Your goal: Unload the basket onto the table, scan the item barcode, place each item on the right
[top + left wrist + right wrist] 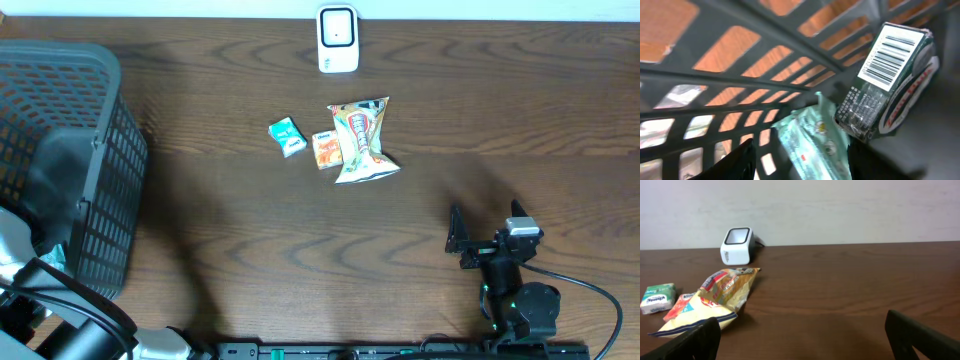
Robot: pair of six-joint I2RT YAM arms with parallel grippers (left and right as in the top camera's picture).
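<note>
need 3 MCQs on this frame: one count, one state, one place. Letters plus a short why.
1. How many packs lie on the table outside the basket?
A. one
B. five
C. three

2. How does the right gripper stand?
A. open, empty
B. shut on a pack
C. shut on a cable

3. Where is the white barcode scanner?
A. inside the basket
B. at the table's far edge, beyond the snack bag
C. between the right gripper's fingers

Answers:
1 C: a green pack, an orange pack and the snack bag lie together mid-table.
2 A: the right wrist view shows its fingers wide apart with only bare table between.
3 B: overhead, it stands alone near the wall, past the packs.
</note>
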